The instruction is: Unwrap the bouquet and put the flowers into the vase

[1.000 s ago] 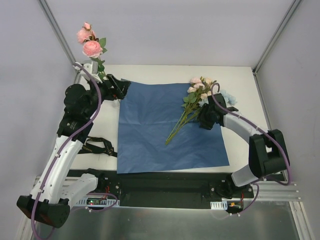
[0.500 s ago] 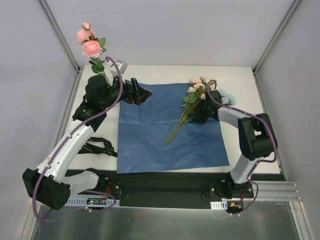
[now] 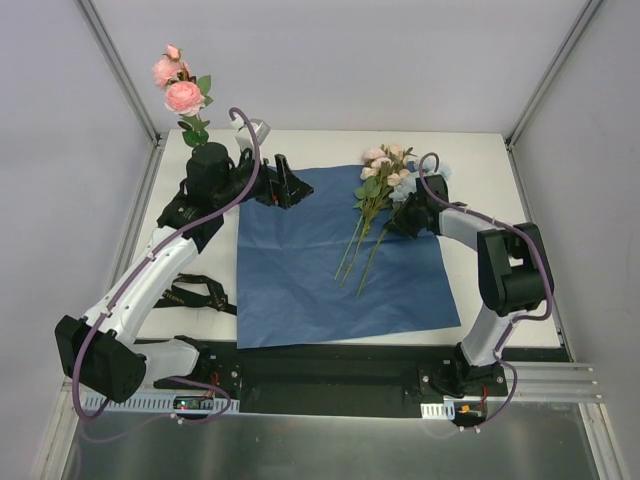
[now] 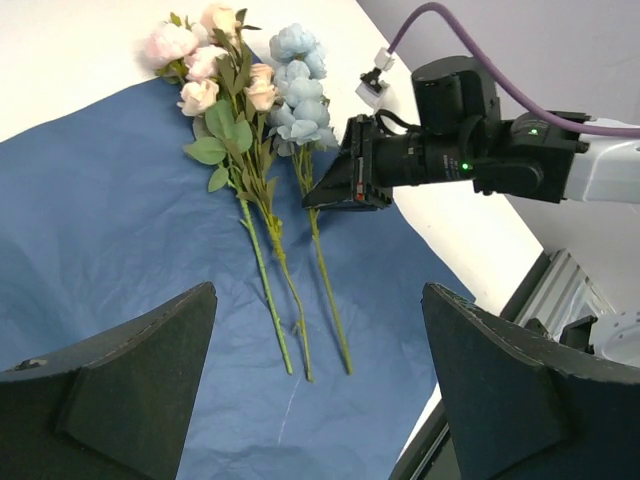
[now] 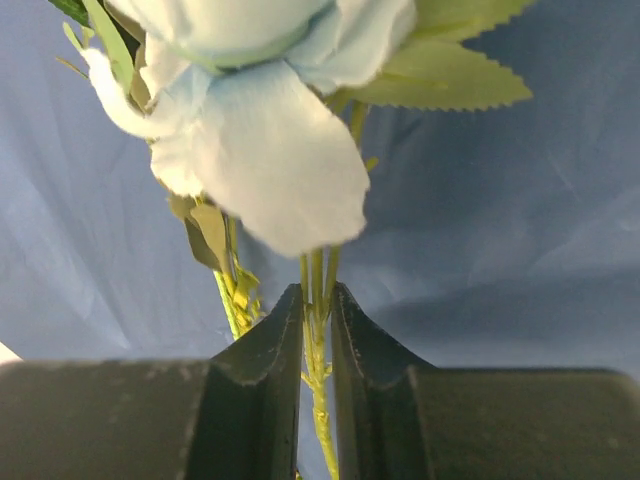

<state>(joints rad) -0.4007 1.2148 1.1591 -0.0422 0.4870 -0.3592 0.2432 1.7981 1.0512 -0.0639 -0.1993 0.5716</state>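
Note:
The bouquet lies unwrapped: its blue paper (image 3: 300, 280) is spread flat on the table. On the paper's far right part lie flowers, a cream-pink spray (image 3: 378, 165) (image 4: 225, 80) and a light-blue spray (image 4: 298, 90) (image 5: 250, 150). My right gripper (image 3: 406, 217) (image 5: 317, 320) is shut on the light-blue spray's green stem (image 5: 320, 400), just below the bloom. My left gripper (image 3: 292, 187) (image 4: 320, 400) hangs open and empty above the paper's far left corner. Pink roses (image 3: 178, 85) stand upright at the back left. The vase is hidden behind my left arm.
A black ribbon (image 3: 195, 292) lies on the white table (image 3: 480, 170) left of the paper. Grey walls and metal posts (image 3: 120, 70) close the back and sides. The arm bases' rail (image 3: 330, 375) runs along the near edge.
My right gripper has closed on the light-blue spray's stem, and the sprays have shifted left and fanned apart. My left arm has swung right, from the pink roses to over the paper.

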